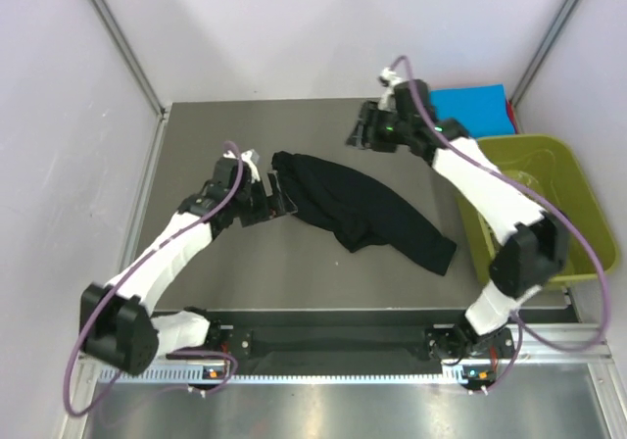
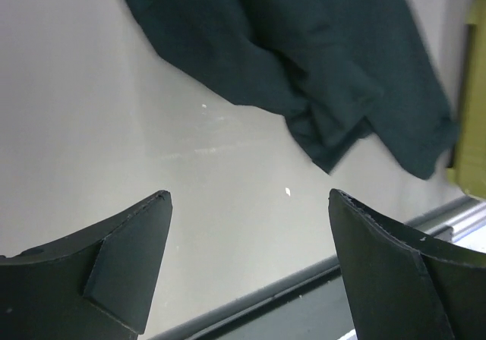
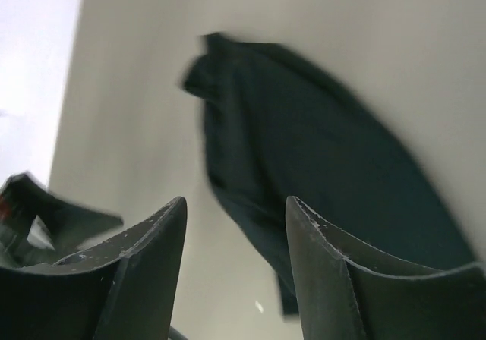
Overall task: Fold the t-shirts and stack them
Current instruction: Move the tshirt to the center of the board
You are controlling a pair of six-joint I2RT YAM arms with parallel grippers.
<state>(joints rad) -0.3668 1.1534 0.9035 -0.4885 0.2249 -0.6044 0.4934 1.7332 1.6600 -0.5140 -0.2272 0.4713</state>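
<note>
Black crumpled cloth t-shirt (image 1: 367,209) lies mid-table on the grey tabletop (image 1: 245,272). Left gripper (image 1: 278,196), fingers spread and empty, sits just beside the shirt's left end. Right gripper (image 1: 359,130) (fingers parted, holding nothing) hovers apart, beyond the shirt's far edge.

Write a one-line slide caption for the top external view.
Crumpled black cloth t-shirt lies unfolded on the grey table between both empty grippers, left and right.
</note>
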